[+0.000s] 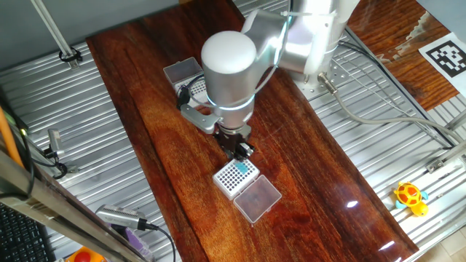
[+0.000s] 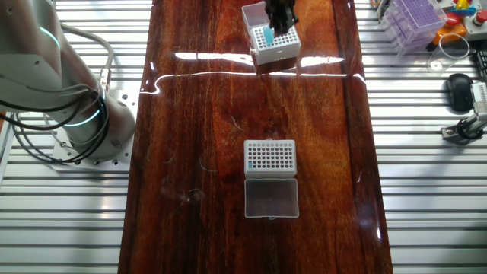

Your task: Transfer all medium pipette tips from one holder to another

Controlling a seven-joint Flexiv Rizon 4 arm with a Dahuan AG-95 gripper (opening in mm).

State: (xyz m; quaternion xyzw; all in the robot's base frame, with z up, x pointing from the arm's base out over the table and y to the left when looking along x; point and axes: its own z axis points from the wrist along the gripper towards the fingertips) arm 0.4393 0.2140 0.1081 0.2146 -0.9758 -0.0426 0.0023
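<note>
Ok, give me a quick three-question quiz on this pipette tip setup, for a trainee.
1. True or false: the claw hangs over the rack that holds a cluster of teal tips.
2. How many tip racks stand on the wooden table? A one, B two, C three.
3. Fill in: beside the other rack, away from the claw, lies a clear ____.
Key: 1 true; 2 B; 3 lid.

one fixed view high in front of the arm, the other overhead opposite, both sharing the wooden table
</note>
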